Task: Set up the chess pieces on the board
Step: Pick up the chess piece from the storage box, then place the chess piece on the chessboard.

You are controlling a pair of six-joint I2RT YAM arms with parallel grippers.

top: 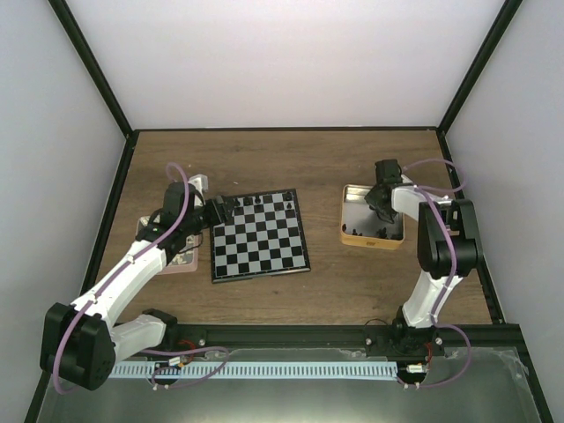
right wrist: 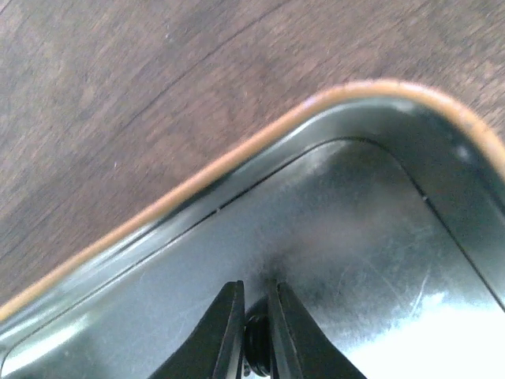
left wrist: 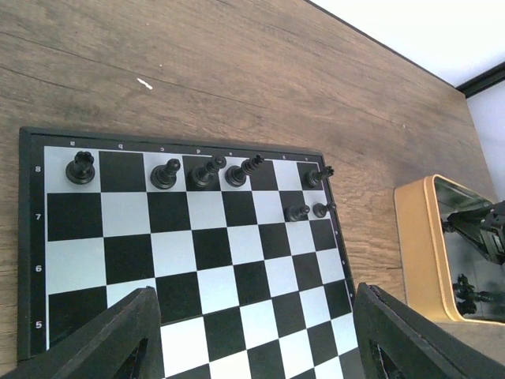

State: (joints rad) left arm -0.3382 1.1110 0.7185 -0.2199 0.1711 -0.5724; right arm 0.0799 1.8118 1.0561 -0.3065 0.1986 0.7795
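A small dark chess piece (right wrist: 254,343) sits pinched between the closed fingers of the right gripper (right wrist: 254,298), low inside the metal tin (right wrist: 237,158) near a rounded corner; which figure it is cannot be told. It is best lifted straight up until clear of the tin's wall, as so tiny a thing may twist or slip if dragged. Seven black pieces (left wrist: 207,171) stand on the two far rows of the board (top: 260,256), with gaps between. The left gripper (top: 220,211) hangs wide open over the board's far left corner, so the carry should come in from the right and set the piece upright, centred on a free square
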